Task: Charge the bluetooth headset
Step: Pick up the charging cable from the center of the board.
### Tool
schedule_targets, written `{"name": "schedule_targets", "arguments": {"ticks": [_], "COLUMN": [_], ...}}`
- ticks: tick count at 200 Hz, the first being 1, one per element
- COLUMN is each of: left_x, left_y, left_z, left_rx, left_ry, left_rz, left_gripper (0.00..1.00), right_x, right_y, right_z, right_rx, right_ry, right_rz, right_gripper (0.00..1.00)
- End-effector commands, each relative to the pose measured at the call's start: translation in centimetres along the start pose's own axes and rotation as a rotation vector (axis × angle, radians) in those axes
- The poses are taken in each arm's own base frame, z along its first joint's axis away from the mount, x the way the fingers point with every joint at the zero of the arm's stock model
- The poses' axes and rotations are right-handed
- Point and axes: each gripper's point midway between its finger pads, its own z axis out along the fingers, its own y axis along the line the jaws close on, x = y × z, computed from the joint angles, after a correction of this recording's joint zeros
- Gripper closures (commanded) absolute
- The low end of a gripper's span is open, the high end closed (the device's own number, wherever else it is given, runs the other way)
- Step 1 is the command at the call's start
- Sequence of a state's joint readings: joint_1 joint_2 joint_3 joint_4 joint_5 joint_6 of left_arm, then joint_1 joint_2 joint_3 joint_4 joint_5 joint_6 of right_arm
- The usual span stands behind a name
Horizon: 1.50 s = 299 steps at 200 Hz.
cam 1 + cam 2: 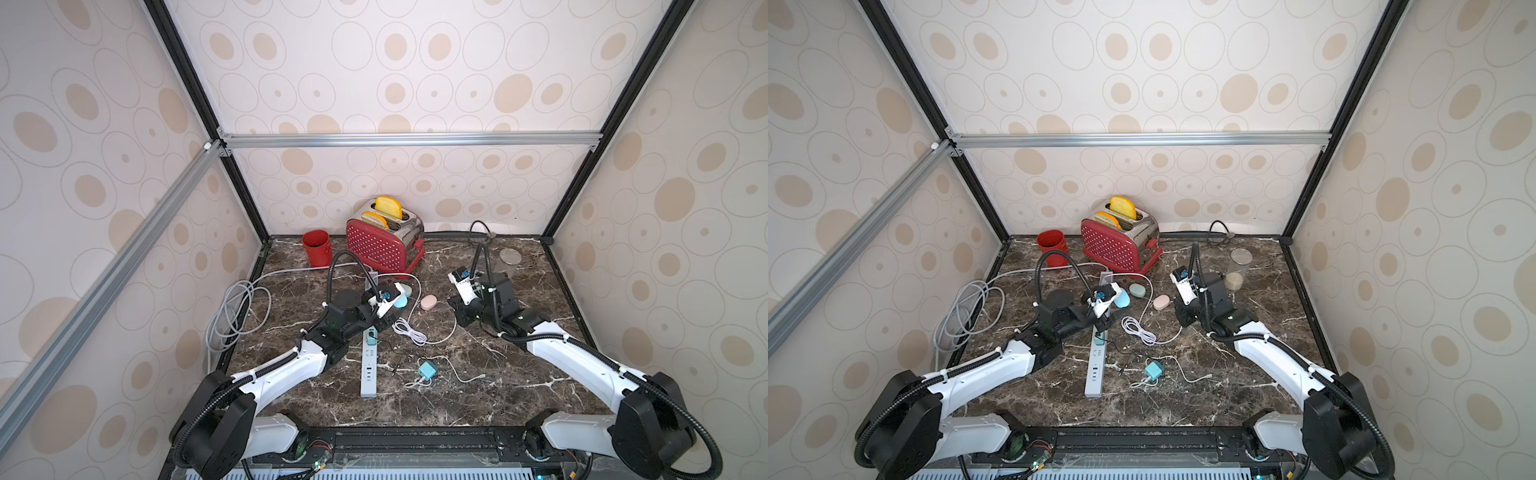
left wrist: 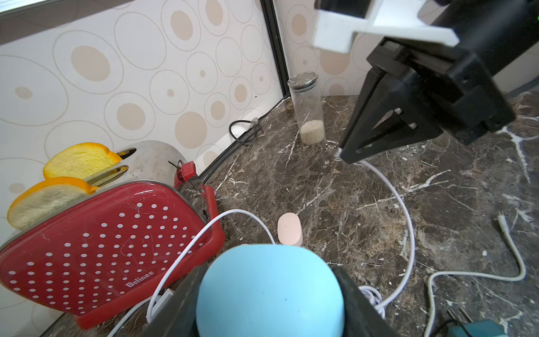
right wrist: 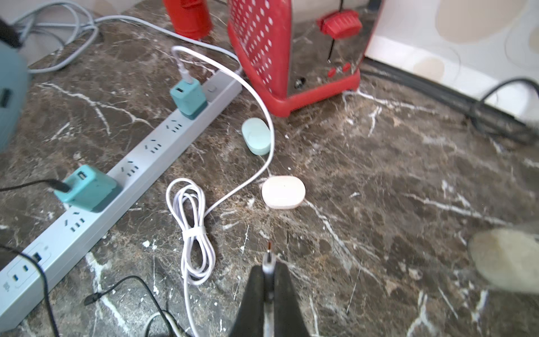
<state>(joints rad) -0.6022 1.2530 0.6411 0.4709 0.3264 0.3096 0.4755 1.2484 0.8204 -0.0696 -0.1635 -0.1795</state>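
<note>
The left claw [image 2: 269,309] is clamped on a round blue headset case [image 2: 269,280]. The case fills the bottom middle of the left wrist view, with a dark jaw pressed on each side. In a top view the case [image 1: 401,300] sits in the middle of the frame, lifted high above the marble table [image 1: 519,374]. I think it is held up so that a plug can reach its hole. I cannot see that hole from here.

The right claw [image 3: 268,281] is squeezed together on the cable plug [image 3: 268,261], at the bottom middle of the right wrist view. It pinches the plug by its white body, so the small metal tip sticks out free in front. That looks like the right way to hold it for pushing it in.

The white cable [image 3: 269,137] runs up the frame to a teal charger [image 3: 188,97]. The charger is plugged into the grey power strip [image 3: 140,163], so that end looks ready.

The two claws are well apart. A pink case [image 3: 283,192] and a green case [image 3: 256,140] lie on the table between them, near the red toaster [image 3: 262,52]. They are not the ones being held.

The next step, I think, is to bring the plug and the blue case together. The tip is tiny, so it must line up well.
</note>
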Motion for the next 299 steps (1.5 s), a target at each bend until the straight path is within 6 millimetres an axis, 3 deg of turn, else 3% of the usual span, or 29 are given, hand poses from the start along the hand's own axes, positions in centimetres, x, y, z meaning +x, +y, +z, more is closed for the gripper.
{"name": "schedule_targets", "arguments": {"ticks": [1, 33, 70, 114, 155, 186, 211, 243, 299], "left_x": [-2.9, -3.0, -2.8, -3.2, -3.4, -3.4, -4.8, -5.6, -5.6], "left_y": [0.8, 0.8, 0.0, 0.0, -1.6, -2.3, -0.5, -0.7, -1.3], "left_z": [-0.9, -1.5, -1.3, -1.4, -1.9, -2.5, -3.1, -2.4, -1.7], "left_rx": [-0.017, -0.021, 0.026, 0.043, 0.13, 0.206, 0.229, 0.321, 0.391], "left_ry": [-0.048, -0.038, -0.015, -0.008, -0.024, -0.027, -0.079, -0.064, -0.082], "left_rz": [0.011, 0.021, 0.031, 0.023, 0.084, 0.2, 0.162, 0.161, 0.188], "left_gripper": [0.51, 0.51, 0.53, 0.53, 0.52, 0.47, 0.47, 0.48, 0.5], "right_x": [-2.3, -3.4, -4.4, -6.1, -7.4, -7.7, -7.7, -8.2, -10.4], "right_y": [2.1, 4.3, 5.7, 7.1, 8.0, 7.6, 7.3, 7.5, 7.2], "right_z": [-0.7, -1.6, -1.5, -1.2, -1.4, -1.9, -2.2, -2.2, -3.1], "right_rx": [-0.085, -0.125, -0.11, 0.073, 0.275, 0.399, 0.479, 0.611, 0.795], "right_ry": [-0.146, -0.268, -0.259, -0.292, -0.355, -0.38, -0.368, -0.356, -0.363], "right_rz": [-0.33, -0.572, -0.752, -1.092, -1.361, -1.499, -1.598, -1.699, -1.678], "right_gripper": [1.0, 1.0, 1.0, 1.0, 1.0, 1.0, 1.0, 1.0, 1.0]}}
